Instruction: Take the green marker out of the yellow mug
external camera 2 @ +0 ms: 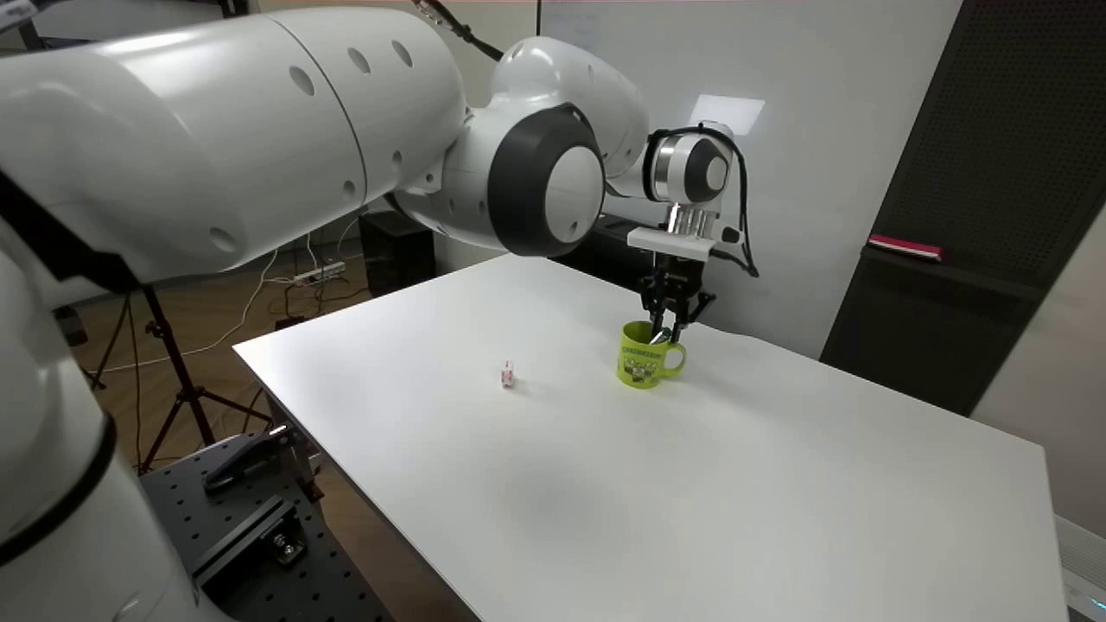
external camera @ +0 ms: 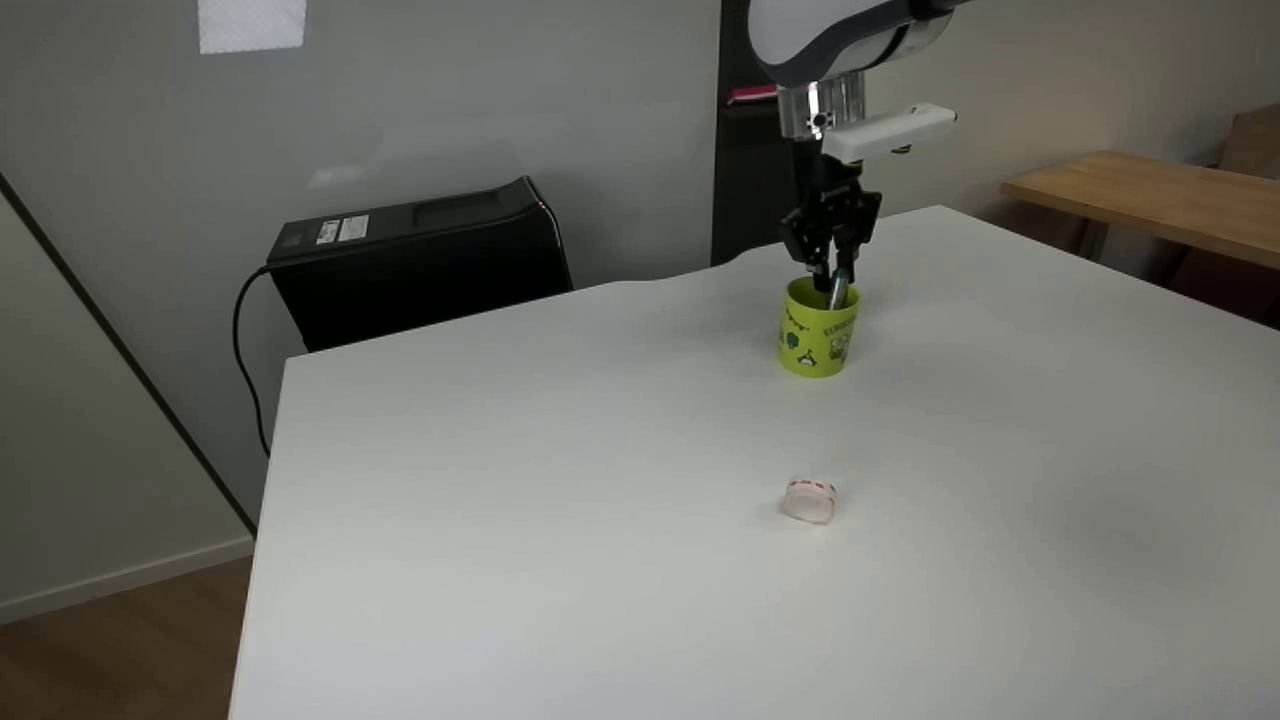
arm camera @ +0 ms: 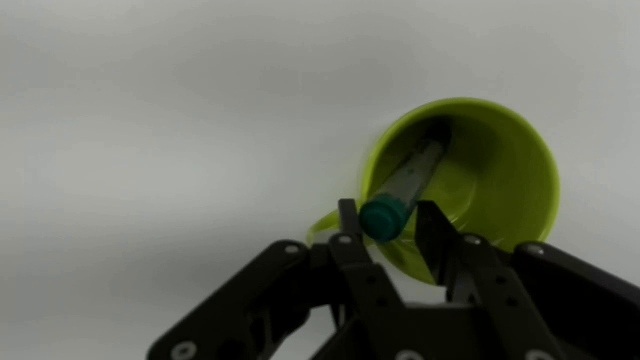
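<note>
Left to right in an exterior view: a small whitish piece [external camera 2: 507, 374] lies toward the left corner of the bench [external camera 2: 691, 484]; the yellow mug [external camera 2: 641, 367] stands upright near the far edge, the green marker [arm camera: 415, 170] leaning inside it, its raised end presumably easiest to grip. The gripper [arm camera: 388, 206] straddles that end, fingers [arm camera: 350, 217] apart: a gap shows beside one, contact at the other is unclear. The marker's lower tip is lost in shadow.
</note>
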